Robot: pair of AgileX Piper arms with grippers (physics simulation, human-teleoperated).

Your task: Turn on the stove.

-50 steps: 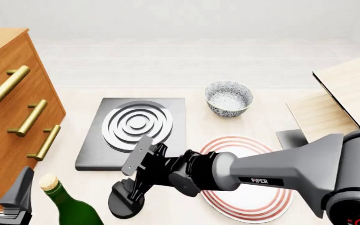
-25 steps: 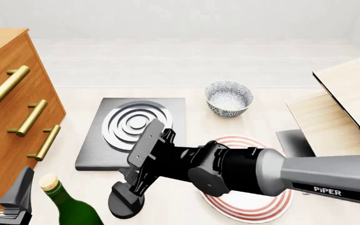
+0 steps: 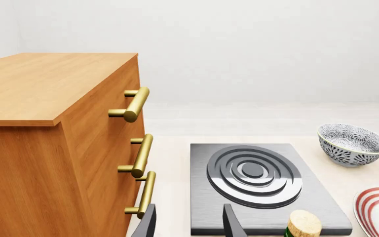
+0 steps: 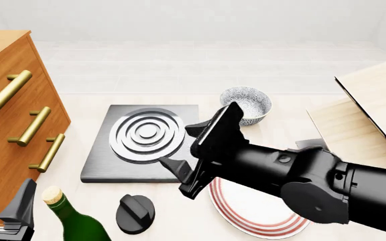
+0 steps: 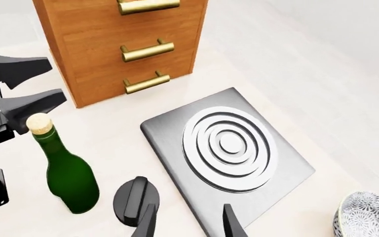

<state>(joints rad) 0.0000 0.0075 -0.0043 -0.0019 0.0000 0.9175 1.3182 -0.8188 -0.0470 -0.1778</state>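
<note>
The stove (image 4: 146,143) is a dark grey square slab with silver burner rings, left of the table's centre. Its black ridged knob (image 4: 135,213) stands on the table in front of the slab, apart from it. My right gripper (image 4: 181,147) is open and empty, raised above the slab's front right corner, well clear of the knob. In the right wrist view the open right gripper (image 5: 188,224) hangs over the stove (image 5: 229,148) and the knob (image 5: 136,201). My left gripper (image 4: 8,203) is open and empty at the near left. The left wrist view (image 3: 189,224) looks over the stove (image 3: 255,173).
A wooden dresser (image 4: 12,120) with brass handles stands at the left. A green corked bottle (image 4: 72,218) stands next to the left gripper. A patterned bowl (image 4: 245,105) sits behind a red-ringed white plate (image 4: 260,213). Wooden boards (image 4: 361,110) lie at the right.
My right gripper has come off the knob, risen and moved back to the right over the stove's front edge. The knob stays on the table. The left arm has not moved.
</note>
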